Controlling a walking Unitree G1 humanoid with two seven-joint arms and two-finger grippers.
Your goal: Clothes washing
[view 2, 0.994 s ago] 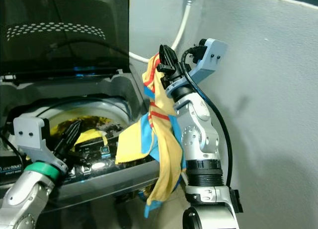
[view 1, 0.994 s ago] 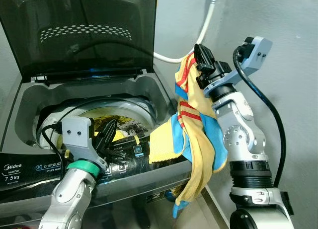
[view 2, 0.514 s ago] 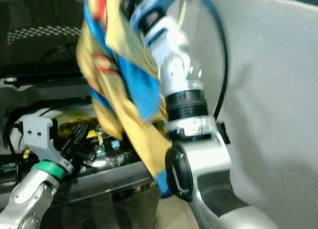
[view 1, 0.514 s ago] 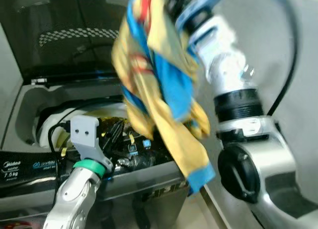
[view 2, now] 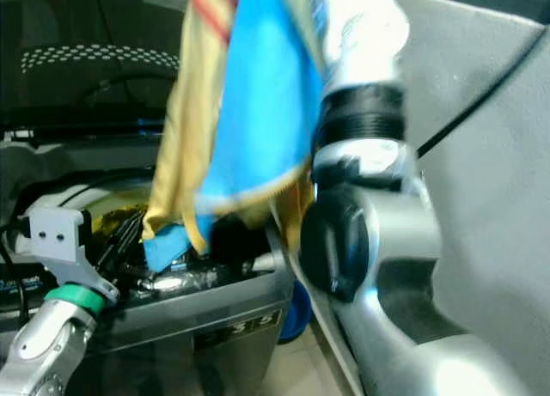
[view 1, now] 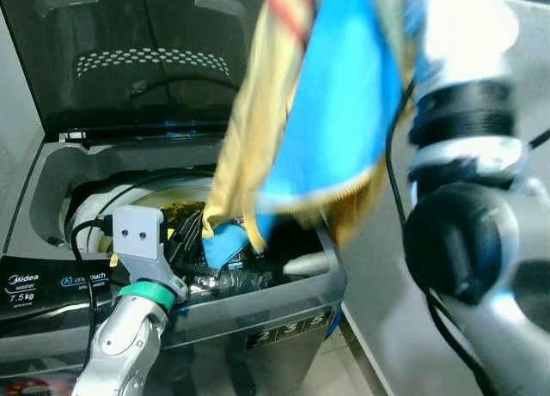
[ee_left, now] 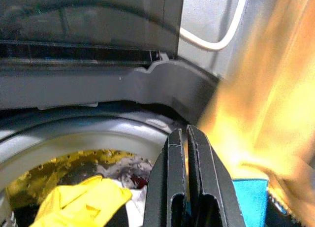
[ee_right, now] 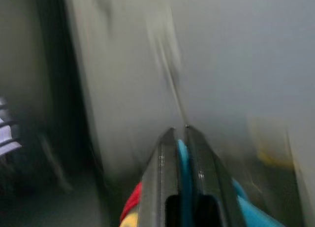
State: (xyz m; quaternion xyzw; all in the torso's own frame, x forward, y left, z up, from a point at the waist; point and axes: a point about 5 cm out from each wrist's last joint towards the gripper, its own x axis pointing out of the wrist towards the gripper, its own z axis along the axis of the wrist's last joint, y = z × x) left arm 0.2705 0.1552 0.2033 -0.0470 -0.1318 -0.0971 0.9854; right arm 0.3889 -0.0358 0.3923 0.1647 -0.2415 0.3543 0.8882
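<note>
A yellow and blue garment [view 1: 335, 112] with red stripes hangs over the open top-load washer [view 1: 47, 177]. Its lower end dangles at the drum opening's right side. My right gripper [ee_right: 180, 133] is shut on the garment, with blue cloth pinched between its fingers; the view is blurred. The right arm [view 1: 460, 241] looms large at the right. My left gripper [ee_left: 187, 134] is shut with nothing in it and hovers over the drum beside the hanging cloth [ee_left: 261, 99]. In the drum lie yellow clothes [ee_left: 78, 202].
The dark lid [view 1: 129, 52] stands raised behind the tub. A white hose [ee_left: 231, 30] runs along the grey wall [view 2: 490, 112] to the right of the machine. The control panel [view 1: 43, 284] faces me at front left. Something blue [view 2: 296, 312] lies on the floor by the washer.
My right arm has swung the garment up and left, from the washer's right edge to above the drum. The left gripper has hardly moved.
</note>
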